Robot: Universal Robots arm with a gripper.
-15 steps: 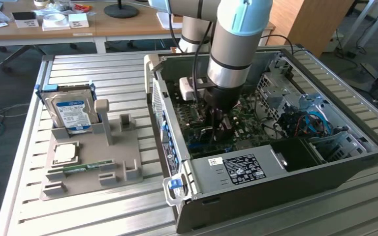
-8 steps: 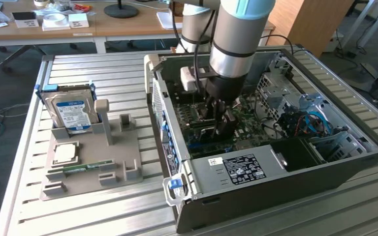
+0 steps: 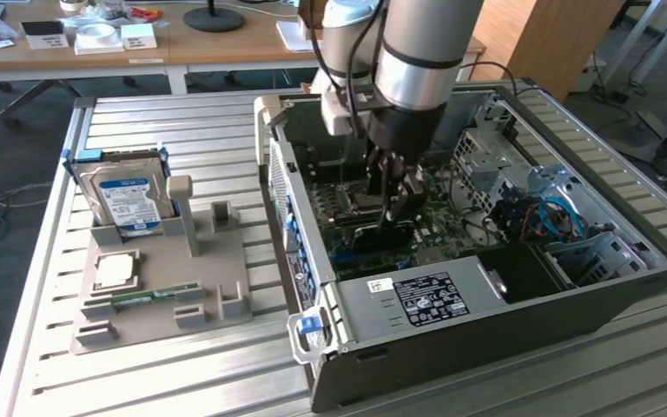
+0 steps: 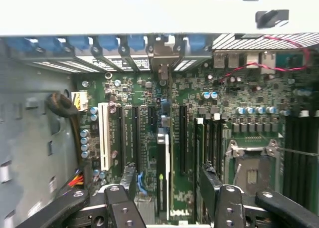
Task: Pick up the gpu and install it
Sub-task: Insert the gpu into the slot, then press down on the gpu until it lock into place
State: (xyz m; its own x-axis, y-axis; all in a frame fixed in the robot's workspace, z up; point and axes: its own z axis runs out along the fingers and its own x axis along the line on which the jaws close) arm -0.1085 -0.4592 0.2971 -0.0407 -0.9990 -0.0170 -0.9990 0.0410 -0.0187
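My gripper (image 3: 398, 207) hangs inside the open computer case (image 3: 461, 300), low over the green motherboard (image 4: 249, 96). Its jaws are open, with one dark finger (image 4: 128, 178) on each side of the gpu (image 4: 162, 148). The gpu is a thin dark card seen edge-on, standing upright in a slot of the motherboard, its end towards the bracket openings in the case's rear wall. Neither finger touches the card; there is a clear gap on both sides.
Several other expansion slots and a white slot (image 4: 104, 135) flank the card, and the CPU socket (image 4: 251, 173) lies nearby. Red wires (image 4: 249, 68) and blue cables (image 3: 548, 217) run inside the case. Beside the case, a grey fixture (image 3: 160, 291) holds a hard drive (image 3: 128, 198), a processor (image 3: 115, 269) and a memory stick (image 3: 148, 298).
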